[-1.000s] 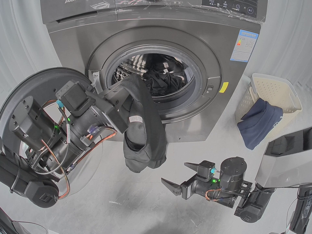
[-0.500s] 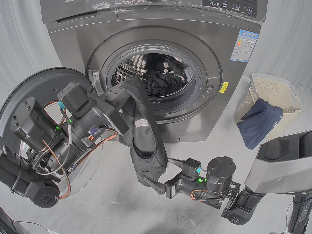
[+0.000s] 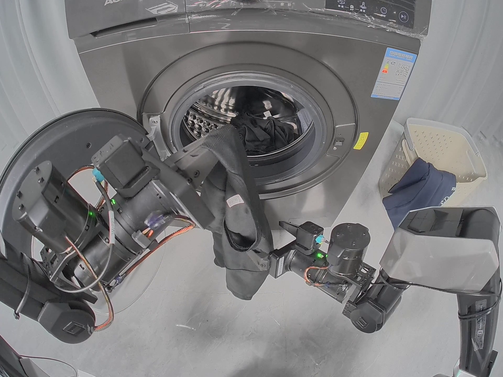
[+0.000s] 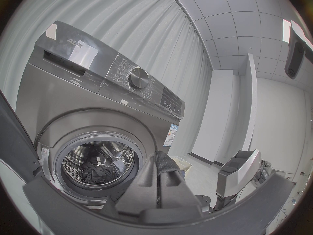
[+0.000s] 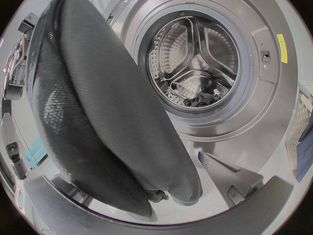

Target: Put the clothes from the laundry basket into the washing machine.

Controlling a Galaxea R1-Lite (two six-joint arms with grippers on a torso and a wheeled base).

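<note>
- Grey metal door (image 3: pixel 63 132) of the washing machine (image 3: pixel 251 37) stands swung fully open on the left side, with the left arm in front of it.
- Left gripper (image 3: pixel 207 150) is clamped on the top edge of a black garment (image 3: pixel 236 205), just outside the lower left rim of the round opening (image 3: pixel 335 111). The fingers (image 4: pixel 172 188) are pressed together with the cloth pinched between them.
- Black garment hangs straight down from that grip, in front of the machine's lower front panel. Its bottom hem is clear of the floor (image 3: pixel 209 331) and none of it is past the rim.
- Inside the drum (image 5: pixel 195 59) a small heap of black clothes (image 3: pixel 262 132) lies at the bottom; the room above it in the drum is open.
- Right gripper (image 3: pixel 264 260) is at the lower right edge of the hanging garment. Its jaws are spread wide, one finger (image 5: pixel 228 177) bare beside the cloth and the other hidden behind it.
- Cream laundry basket (image 3: pixel 461 147) sits on the floor by the machine's right front corner, with a navy garment (image 3: pixel 419 195) draped over its near rim and hanging down outside.
</note>
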